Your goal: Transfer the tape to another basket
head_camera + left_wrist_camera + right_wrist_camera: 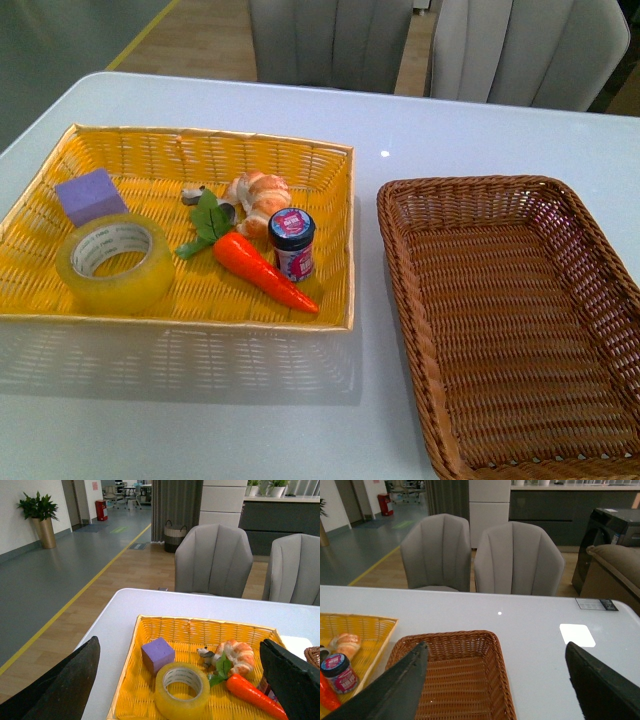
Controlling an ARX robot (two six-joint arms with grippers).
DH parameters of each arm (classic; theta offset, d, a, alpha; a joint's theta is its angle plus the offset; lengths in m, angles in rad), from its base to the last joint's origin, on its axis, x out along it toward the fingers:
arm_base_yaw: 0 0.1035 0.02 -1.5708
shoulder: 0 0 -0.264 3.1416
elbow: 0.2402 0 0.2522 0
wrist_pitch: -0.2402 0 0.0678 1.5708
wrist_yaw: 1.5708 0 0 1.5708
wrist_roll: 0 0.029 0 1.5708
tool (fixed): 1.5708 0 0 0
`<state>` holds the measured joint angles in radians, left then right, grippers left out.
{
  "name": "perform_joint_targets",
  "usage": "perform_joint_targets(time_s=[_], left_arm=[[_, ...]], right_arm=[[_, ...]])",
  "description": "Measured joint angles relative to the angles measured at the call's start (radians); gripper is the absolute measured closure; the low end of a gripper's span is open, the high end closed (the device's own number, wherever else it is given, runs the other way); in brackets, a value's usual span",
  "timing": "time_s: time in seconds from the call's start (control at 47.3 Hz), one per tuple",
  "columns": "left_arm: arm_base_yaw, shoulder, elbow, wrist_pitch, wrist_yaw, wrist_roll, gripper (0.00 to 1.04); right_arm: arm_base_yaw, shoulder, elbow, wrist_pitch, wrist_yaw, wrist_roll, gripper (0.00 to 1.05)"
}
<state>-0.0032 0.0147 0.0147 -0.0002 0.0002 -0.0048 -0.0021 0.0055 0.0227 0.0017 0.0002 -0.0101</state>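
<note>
Progress on the task is judged to be nil, since no part of the move is seen to be done. The tape (117,262) is found lying flat, hole upward, in the yellow basket (200,135), at its near left corner, just beside a purple block (90,195) and apart from the carrot (262,268) and the small jar (292,240). The brown basket (480,190) is placed to the right of the yellow one on the white table (300,420), and nothing is seen inside it.

Neither arm is shown in the front view. In the left wrist view the left gripper (178,641) is seen spread wide and holding nothing, with the tape framed between its fingers but well below them and untouched. In the right wrist view the right gripper (496,645) is likewise spread wide and empty, poised over the near end of the brown basket.

Everything is therefore judged to be left: the tape has to be reached, gripped, lifted clear of the yellow rim, carried across the gap and set down in the brown basket. The left arm is judged the better placed for the pick.
</note>
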Motion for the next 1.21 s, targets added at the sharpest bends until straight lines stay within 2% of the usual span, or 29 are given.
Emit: perform_joint_targets(time_s=[0.085,0.55,0.571,0.592,0.635,0.677,0.762,0.952,1.079,1.206], left_arm=[[0.0,0.0,0.0,0.0,0.0,0.0,0.09],[0.0,0.0,0.0,0.0,0.0,0.0,0.09],[-0.002,0.005,0.002,-0.006,-0.012,-0.008,0.09],[-0.013,0.025,0.018,-0.054,-0.063,-0.029,0.09],[-0.04,0.101,0.077,-0.197,-0.17,-0.106,0.09],[-0.04,0.19,0.125,-0.294,-0.234,-0.168,0.09],[-0.005,0.328,0.161,-0.339,-0.241,-0.233,0.09],[0.098,0.551,0.178,-0.156,-0.135,-0.239,0.09],[0.162,0.794,0.208,0.061,-0.075,-0.197,0.09],[0.181,1.049,0.255,0.243,-0.027,-0.169,0.09]], right_arm=[[0.0,0.0,0.0,0.0,0.0,0.001,0.07],[0.0,0.0,0.0,0.0,0.0,0.001,0.09],[0.0,0.0,0.0,0.0,0.0,0.001,0.09],[0.0,0.0,0.0,0.0,0.0,0.001,0.09],[0.0,0.0,0.0,0.0,0.0,0.001,0.09],[0.0,0.0,0.0,0.0,0.0,0.002,0.09],[0.0,-0.001,0.0,0.0,0.0,0.002,0.09],[0.0,-0.001,0.0,0.0,0.0,0.002,0.09],[0.0,-0.001,0.0,0.0,0.0,0.002,0.09],[0.0,-0.001,0.0,0.0,0.0,0.002,0.09]])
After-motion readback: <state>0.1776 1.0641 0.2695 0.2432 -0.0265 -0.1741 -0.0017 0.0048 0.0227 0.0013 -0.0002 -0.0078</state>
